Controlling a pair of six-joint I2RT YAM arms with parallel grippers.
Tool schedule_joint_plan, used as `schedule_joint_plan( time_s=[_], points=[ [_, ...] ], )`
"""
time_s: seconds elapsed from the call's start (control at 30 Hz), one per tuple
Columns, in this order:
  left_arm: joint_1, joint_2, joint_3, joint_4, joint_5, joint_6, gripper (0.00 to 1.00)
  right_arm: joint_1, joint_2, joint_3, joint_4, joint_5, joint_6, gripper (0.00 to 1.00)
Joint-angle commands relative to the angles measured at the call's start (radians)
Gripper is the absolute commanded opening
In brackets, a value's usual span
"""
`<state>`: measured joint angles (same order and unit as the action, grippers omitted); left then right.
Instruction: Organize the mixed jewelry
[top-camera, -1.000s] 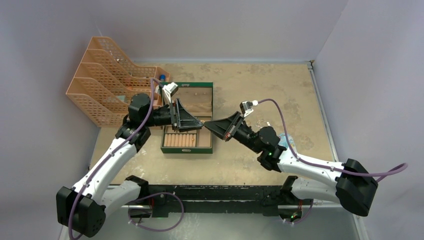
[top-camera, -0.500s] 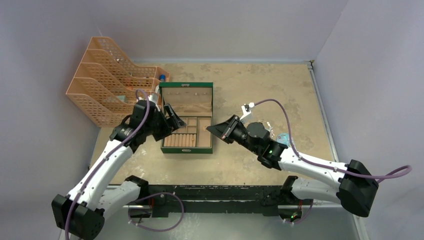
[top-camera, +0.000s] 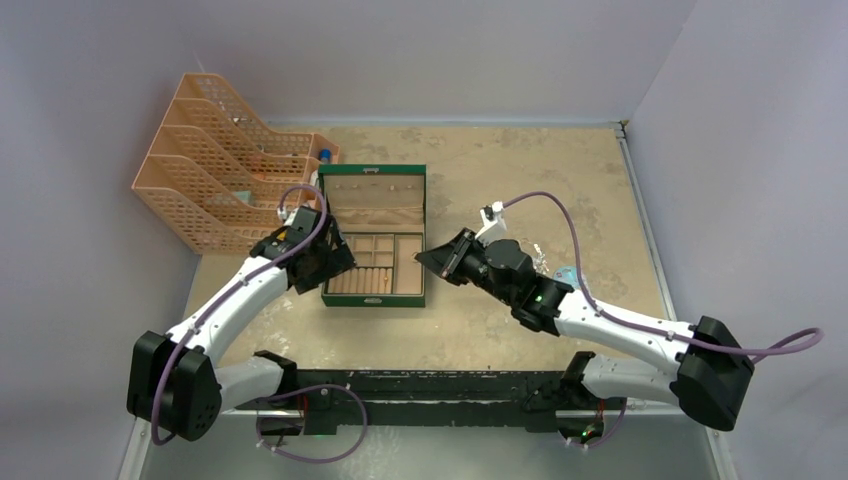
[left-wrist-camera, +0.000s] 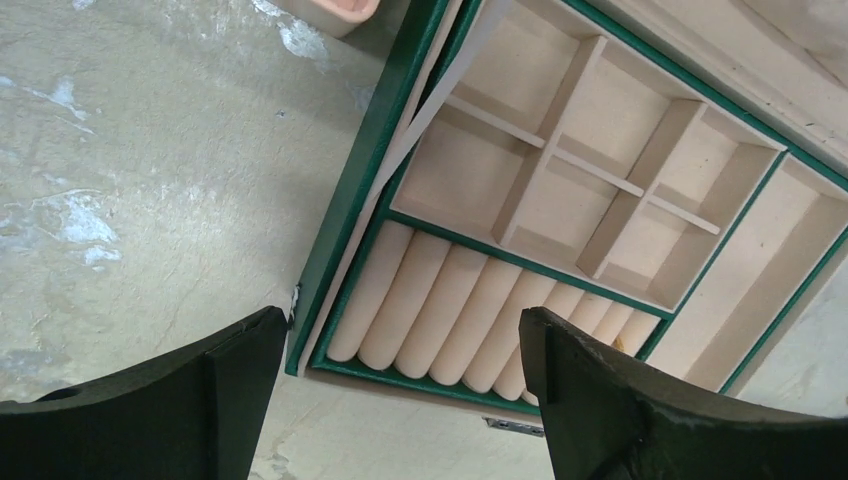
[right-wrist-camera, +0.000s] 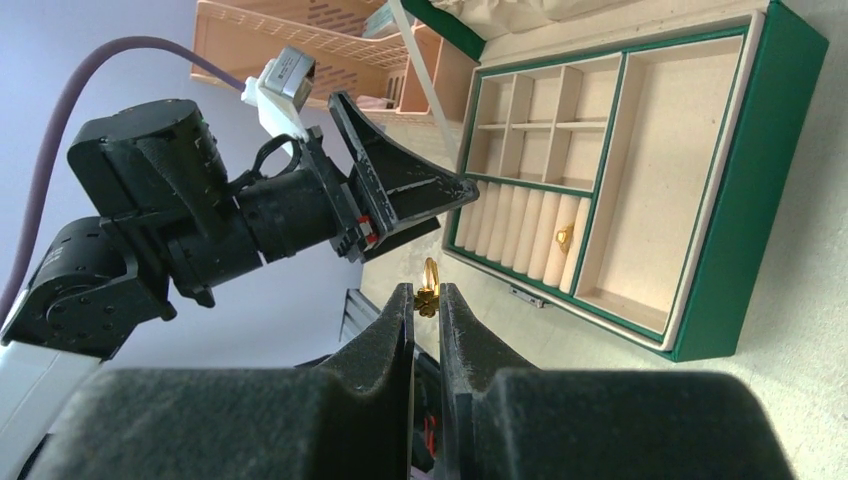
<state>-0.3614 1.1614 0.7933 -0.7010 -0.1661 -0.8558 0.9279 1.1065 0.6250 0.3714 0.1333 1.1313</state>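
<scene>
Gold ring (right-wrist-camera: 429, 288) pinched tight between the right fingers (right-wrist-camera: 395, 330), just beside the green box (right-wrist-camera: 770, 150). And the left fingers (left-wrist-camera: 225, 370) are spread wide over the box's ring-roll corner, holding nothing.

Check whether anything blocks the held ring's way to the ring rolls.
Nothing visible does. The right gripper, shut on the gold ring, has open air to the ring rolls of the green box. The open left gripper hangs over the box's opposite edge.

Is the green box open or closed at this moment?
Open. The green box has its lid swung back, and the tan compartments and ring rolls inside are uncovered in both wrist views.
</scene>
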Motion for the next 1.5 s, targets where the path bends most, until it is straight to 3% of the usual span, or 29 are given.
schedule_joint_plan(
  time_s=[0.0, 0.23, 0.4, 0.5, 0.8, 0.9, 1.17, 1.33, 1.47],
  points=[
    [0.005, 0.005, -0.032, 0.082, -0.026, 0.032, 0.87, -0.006, 0.035, 0.060, 0.015, 0.011, -0.032, 0.10],
    [0.010, -0.022, -0.114, 0.248, 0.223, 0.047, 0.79, -0.005, 0.076, 0.100, 0.046, 0.000, -0.102, 0.10],
    [0.010, -0.092, -0.185, 0.363, 0.431, 0.039, 0.74, 0.015, 0.195, 0.240, -0.109, 0.006, -0.202, 0.09],
    [0.010, -0.095, -0.206, 0.384, 0.480, 0.017, 0.73, 0.021, 0.277, 0.299, -0.199, 0.022, -0.221, 0.08],
    [0.010, -0.136, -0.049, 0.087, 0.190, -0.017, 0.76, 0.062, 0.401, 0.453, -0.504, 0.178, -0.334, 0.08],
    [0.010, -0.165, 0.011, 0.042, 0.169, 0.016, 0.76, 0.084, 0.439, 0.506, -0.577, 0.227, -0.356, 0.08],
    [0.010, -0.182, 0.192, -0.030, 0.042, 0.192, 0.77, 0.164, 0.581, 0.661, -0.727, 0.370, -0.340, 0.07],
    [0.010, -0.193, 0.186, -0.031, -0.105, 0.225, 0.78, 0.194, 0.660, 0.738, -0.830, 0.435, -0.300, 0.06],
    [0.010, -0.207, 0.163, -0.023, -0.135, 0.216, 0.79, 0.203, 0.686, 0.767, -0.857, 0.458, -0.286, 0.06]
  ],
)
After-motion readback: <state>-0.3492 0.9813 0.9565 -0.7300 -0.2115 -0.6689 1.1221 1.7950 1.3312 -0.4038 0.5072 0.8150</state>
